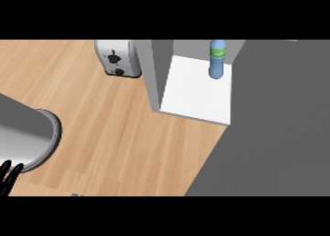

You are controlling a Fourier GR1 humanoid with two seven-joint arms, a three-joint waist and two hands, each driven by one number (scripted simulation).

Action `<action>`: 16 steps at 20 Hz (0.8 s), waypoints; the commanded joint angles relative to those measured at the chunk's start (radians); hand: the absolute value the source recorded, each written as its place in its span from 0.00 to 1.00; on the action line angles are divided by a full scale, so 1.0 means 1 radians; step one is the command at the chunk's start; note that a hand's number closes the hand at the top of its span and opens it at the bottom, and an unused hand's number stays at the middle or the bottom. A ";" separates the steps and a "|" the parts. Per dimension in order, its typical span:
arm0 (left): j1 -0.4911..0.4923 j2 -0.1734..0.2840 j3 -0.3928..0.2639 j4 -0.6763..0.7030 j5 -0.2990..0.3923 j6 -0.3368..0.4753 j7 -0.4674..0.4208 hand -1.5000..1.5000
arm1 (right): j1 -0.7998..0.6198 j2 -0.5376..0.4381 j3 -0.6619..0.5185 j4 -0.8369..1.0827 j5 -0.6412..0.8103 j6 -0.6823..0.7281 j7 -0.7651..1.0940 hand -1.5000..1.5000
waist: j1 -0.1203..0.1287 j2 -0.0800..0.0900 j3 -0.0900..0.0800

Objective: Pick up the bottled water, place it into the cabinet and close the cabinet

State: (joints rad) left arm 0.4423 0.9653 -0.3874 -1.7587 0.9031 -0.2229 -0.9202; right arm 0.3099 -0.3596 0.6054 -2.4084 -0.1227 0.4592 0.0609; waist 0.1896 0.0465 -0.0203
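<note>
A wooden counter (106, 120) is seen across most of the view. A large grey panel (276, 129), apparently the cabinet's open door, is found down the right side, overlapping the counter's edge. The cabinet (195, 92) is observed at top centre, standing open, with a white shelf floor bounded on the left by a grey wall. A grey metal cylinder is noted at the left edge, filling the lower-left area. A silver toaster (118, 58) is placed on the counter just left of the cabinet wall. The bottle (216, 59), blue with a green label, is set upright on the shelf, at the back right, inside the cabinet. The left hand (3, 177) is recorded at the lower-left corner; only black fingers show, held curled and close together, gripping nothing. The right hand is not observed.
</note>
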 commanded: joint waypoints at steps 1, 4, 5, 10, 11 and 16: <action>0.003 0.005 0.014 0.001 0.007 -0.022 -0.016 0.00 | -0.051 0.116 0.030 0.123 -0.050 -0.103 0.115 1.00 | 0.016 0.009 0.005; -0.007 0.013 0.016 0.001 0.010 -0.038 -0.003 0.00 | -0.119 0.165 0.024 0.201 -0.142 -0.102 0.154 1.00 | 0.013 0.012 0.008; 0.001 0.008 0.005 -0.004 -0.002 -0.037 -0.006 0.00 | -0.147 0.174 0.011 0.227 -0.177 -0.098 0.170 1.00 | 0.019 0.010 0.009; 0.004 0.016 0.049 0.016 0.048 -0.044 -0.004 0.00 | -0.344 0.273 -0.131 0.391 -0.211 -0.182 0.247 1.00 | -0.014 -0.009 0.012; 0.031 0.026 0.049 0.034 0.042 -0.069 -0.016 0.00 | -0.385 0.293 -0.165 0.429 -0.206 -0.198 0.246 1.00 | 0.000 -0.012 0.012; 0.029 0.026 0.056 0.018 0.061 -0.052 0.017 0.00 | -0.598 0.355 -0.297 0.602 -0.150 -0.327 0.290 1.00 | -0.041 -0.018 0.016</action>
State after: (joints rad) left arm 0.4629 0.9838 -0.3401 -1.7359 0.9490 -0.2517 -0.9009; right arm -0.1274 -0.0740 0.4010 -1.9525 -0.3123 0.2578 0.3092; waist 0.1648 0.0315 -0.0085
